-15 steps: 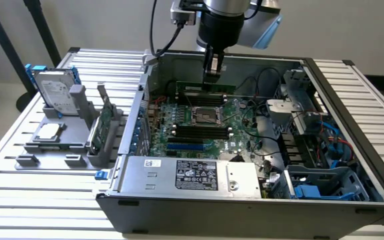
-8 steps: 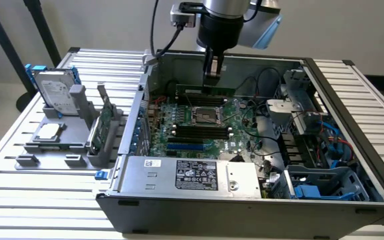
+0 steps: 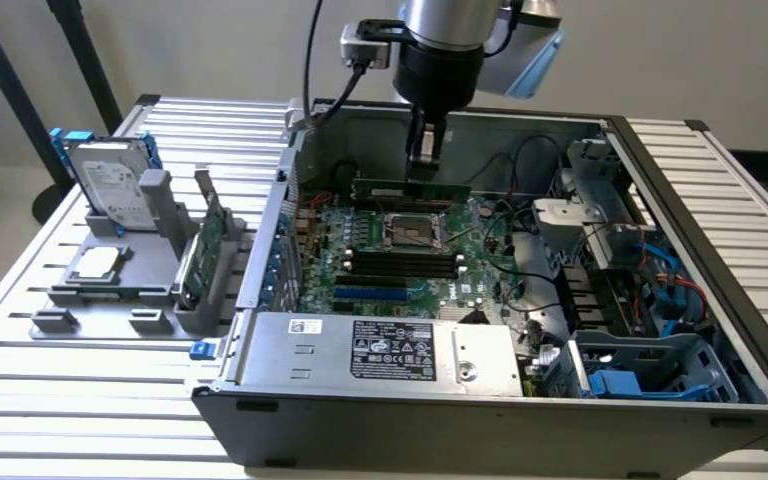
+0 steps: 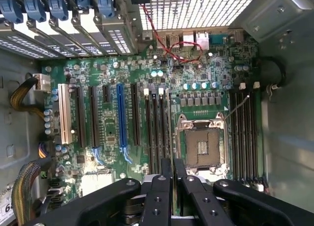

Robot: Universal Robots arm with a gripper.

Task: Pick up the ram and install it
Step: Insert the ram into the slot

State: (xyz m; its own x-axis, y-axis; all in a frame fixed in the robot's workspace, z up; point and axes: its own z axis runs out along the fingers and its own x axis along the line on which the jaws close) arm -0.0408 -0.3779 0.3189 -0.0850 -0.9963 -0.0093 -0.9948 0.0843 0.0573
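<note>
My gripper point(image 3: 424, 170) hangs inside the open computer case, shut on the ram point(image 3: 411, 188). The ram is a long, thin green stick, held level and lengthwise just above the motherboard point(image 3: 491, 285), on the far side of the CPU socket point(image 3: 408, 230). In the wrist view the two fingers point(image 4: 161, 191) stand close together, with the ram's thin edge point(image 4: 173, 169) between them. Below them lie the CPU socket point(image 4: 203, 147) and black memory slots on both sides of it point(image 4: 157, 133) point(image 4: 245, 133). Whether the ram touches a slot, I cannot tell.
The case walls point(image 3: 664, 200) ring the motherboard. The power supply point(image 3: 384, 350) sits at the near edge, and cables and a blue drive cage point(image 3: 638, 375) at the exterior view's right. Outside, a grey stand point(image 3: 157, 290) holds a hard drive point(image 3: 111, 185) and a green expansion card point(image 3: 200, 260).
</note>
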